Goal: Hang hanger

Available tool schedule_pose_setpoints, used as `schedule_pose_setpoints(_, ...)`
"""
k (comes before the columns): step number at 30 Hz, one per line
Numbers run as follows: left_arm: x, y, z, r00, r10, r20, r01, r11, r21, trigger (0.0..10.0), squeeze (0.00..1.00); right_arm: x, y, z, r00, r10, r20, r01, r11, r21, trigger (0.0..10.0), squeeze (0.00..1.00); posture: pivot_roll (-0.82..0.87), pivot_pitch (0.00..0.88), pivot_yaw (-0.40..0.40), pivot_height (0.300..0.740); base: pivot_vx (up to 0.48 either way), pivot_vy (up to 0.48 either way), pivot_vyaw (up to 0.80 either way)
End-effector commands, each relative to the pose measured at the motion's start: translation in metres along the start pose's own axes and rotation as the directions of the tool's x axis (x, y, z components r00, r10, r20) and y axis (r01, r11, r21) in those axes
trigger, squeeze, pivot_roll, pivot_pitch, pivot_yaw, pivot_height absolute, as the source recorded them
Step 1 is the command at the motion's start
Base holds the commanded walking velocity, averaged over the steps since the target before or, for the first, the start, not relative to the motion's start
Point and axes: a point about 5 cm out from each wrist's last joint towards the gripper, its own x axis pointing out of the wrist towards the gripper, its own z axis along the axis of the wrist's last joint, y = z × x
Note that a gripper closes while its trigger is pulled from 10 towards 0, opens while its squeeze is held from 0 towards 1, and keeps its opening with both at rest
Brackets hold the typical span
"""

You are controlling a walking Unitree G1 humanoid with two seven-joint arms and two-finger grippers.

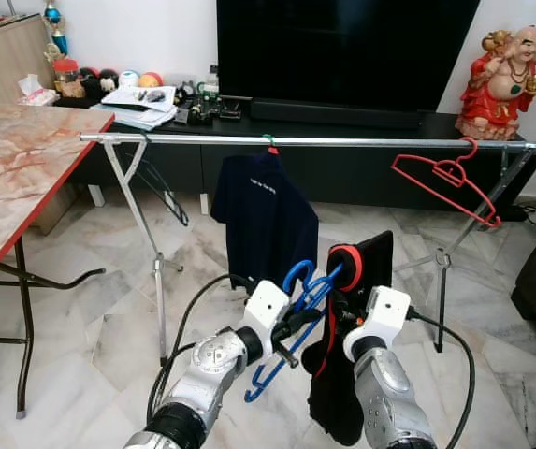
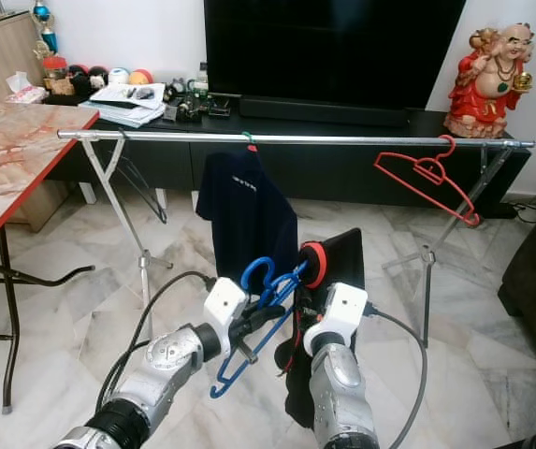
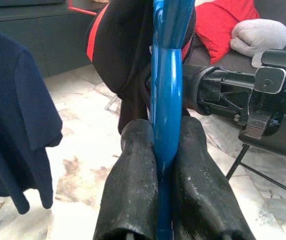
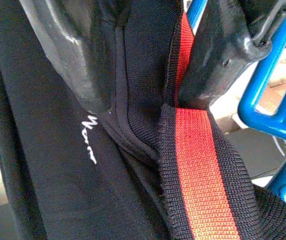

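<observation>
Blue hanger (image 1: 297,309): well below the rail (image 1: 324,142), not yet hung.
Left gripper (image 3: 165,165): jaws clamped on the hanger.
Right gripper (image 1: 342,313): jaws clamped on the black garment (image 1: 361,281) — beside the hanger.
Left to do: dress the hanger, hook it on the rail — near the navy shirt (image 1: 266,220).

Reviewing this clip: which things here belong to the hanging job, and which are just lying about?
Job: blue hanger clamped in left gripper; black shirt with red trim pinched in right gripper; clothes rail.
Lying about: hung navy shirt, red hanger, television, statue, table.
</observation>
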Motion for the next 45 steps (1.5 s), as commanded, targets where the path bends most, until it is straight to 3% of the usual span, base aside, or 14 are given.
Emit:
schedule_pose_setpoints(1, 0.005, -0.004, 0.012, 0.998, -0.027, 0.057, 0.025, 0.999, 0.039, 0.0, 0.00, 0.003, 0.001, 0.008, 0.999, -0.004, 0.040, 0.004, 1.000, -0.005, 10.0, 0.00, -0.10, 0.000, -0.046, 0.740, 0.000, 0.000, 0.00)
schedule_pose_setpoints(4, 0.005, -0.004, 0.012, 0.998, -0.032, 0.055, 0.030, 0.999, 0.038, 0.0, 0.00, 0.004, -0.001, 0.011, 0.998, -0.020, 0.063, 0.020, 1.000, 0.007, 9.8, 0.00, -0.10, 0.000, -0.046, 0.740, 0.000, 0.000, 0.00)
schedule_pose_setpoints(5, 0.005, -0.005, 0.011, 0.998, -0.035, 0.054, 0.033, 0.999, 0.038, 0.0, 0.00, 0.004, -0.002, 0.012, 0.997, -0.028, 0.072, 0.028, 1.000, 0.005, 2.4, 0.00, -0.11, 0.000, -0.047, 0.740, 0.000, 0.000, 0.00)
schedule_pose_setpoints(6, 0.005, -0.005, 0.011, 0.998, -0.036, 0.053, 0.034, 0.999, 0.038, 0.0, 0.00, 0.004, -0.003, 0.013, 0.997, -0.033, 0.076, 0.033, 0.999, 0.005, 0.0, 0.00, -0.11, 0.000, -0.046, 0.740, 0.000, 0.000, 0.00)
schedule_pose_setpoints(13, 0.006, -0.007, 0.010, 0.998, -0.046, 0.050, 0.044, 0.998, 0.032, 0.0, 0.00, 0.005, -0.017, 0.014, 0.990, -0.115, 0.078, 0.116, 0.993, 0.000, 0.0, 0.00, -0.11, 0.000, -0.048, 0.740, 0.000, 0.000, 0.00)
schedule_pose_setpoints(31, 0.004, -0.009, 0.006, 0.997, -0.066, 0.028, 0.065, 0.997, 0.029, 0.0, 0.00, 0.008, -0.017, 0.009, 0.988, -0.144, 0.049, 0.146, 0.989, -0.027, 0.0, 0.00, -0.10, 0.000, -0.046, 0.740, 0.000, 0.000, 0.00)
schedule_pose_setpoints(32, 0.004, -0.009, 0.006, 0.997, -0.068, 0.027, 0.067, 0.997, 0.031, 0.0, 0.00, 0.008, -0.017, 0.009, 0.989, -0.139, 0.043, 0.141, 0.989, -0.035, 2.2, 0.00, -0.10, 0.000, -0.047, 0.740, 0.000, 0.000, 0.00)
schedule_pose_setpoints(33, 0.004, -0.009, 0.006, 0.997, -0.067, 0.027, 0.067, 0.997, 0.030, 0.0, 0.00, 0.007, -0.018, 0.008, 0.988, -0.149, 0.036, 0.151, 0.987, -0.057, 9.6, 0.00, -0.10, 0.000, -0.049, 0.740, 0.000, 0.000, 0.00)
schedule_pose_setpoints(37, 0.004, -0.009, 0.005, 0.997, -0.066, 0.025, 0.065, 0.997, 0.030, 0.0, 0.00, 0.003, -0.027, 0.002, 0.976, -0.218, -0.009, 0.218, 0.975, -0.050, 10.0, 0.00, -0.10, 0.000, -0.053, 0.740, 0.000, 0.000, 0.00)
schedule_pose_setpoints(38, 0.004, -0.009, 0.005, 0.998, -0.066, 0.025, 0.065, 0.997, 0.030, 0.0, 0.00, 0.001, -0.030, 0.003, 0.969, -0.246, -0.007, 0.246, 0.969, -0.032, 10.0, 0.85, -0.11, 0.000, -0.054, 0.740, 0.000, 0.000, 0.00)
schedule_pose_setpoints(39, 0.003, -0.009, 0.004, 0.998, -0.065, 0.024, 0.064, 0.998, 0.029, 0.0, 0.00, -0.001, -0.034, 0.004, 0.958, -0.285, -0.015, 0.285, 0.959, -0.010, 10.0, 1.00, -0.11, 0.000, -0.053, 0.740, 0.000, 0.000, 0.00)
schedule_pose_setpoints(45, 0.002, -0.010, 0.002, 0.997, -0.069, 0.018, 0.069, 0.997, 0.027, 0.0, 0.00, -0.010, -0.038, 0.003, 0.948, -0.314, -0.057, 0.315, 0.949, 0.011, 10.0, 1.00, -0.13, 0.000, -0.051, 0.740, 0.000, 0.000, 0.00)
